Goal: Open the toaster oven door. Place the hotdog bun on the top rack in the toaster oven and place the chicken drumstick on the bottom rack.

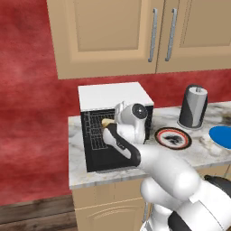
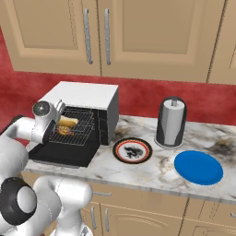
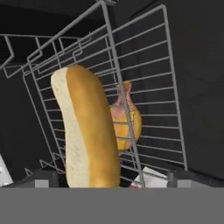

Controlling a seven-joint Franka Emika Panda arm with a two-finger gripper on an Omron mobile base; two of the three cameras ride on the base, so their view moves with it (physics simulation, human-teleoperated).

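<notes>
The toaster oven (image 1: 113, 92) (image 2: 83, 92) stands at the counter's left end. Its door (image 1: 97, 160) (image 2: 64, 154) hangs open and lies flat toward me. The hotdog bun (image 3: 87, 131) (image 2: 68, 122) (image 1: 107, 122) lies on the top rack (image 3: 153, 87) (image 2: 84, 115). Beneath it, seen through the wires, the chicken drumstick (image 3: 129, 118) (image 2: 64, 131) rests on the bottom rack (image 2: 76, 137). My gripper (image 3: 109, 179) (image 2: 56, 120) is at the oven mouth, right over the bun's near end. It is open, with its fingertips (image 3: 43, 179) wide on either side of the bun, apart from it.
Right of the oven on the marble counter lie a patterned plate (image 1: 173, 137) (image 2: 132, 150), a grey-black paper towel holder (image 1: 193, 107) (image 2: 170, 122) and a blue plate (image 1: 223, 136) (image 2: 198, 167). Wall cabinets (image 2: 106, 32) hang overhead. The open door reaches the counter's front edge.
</notes>
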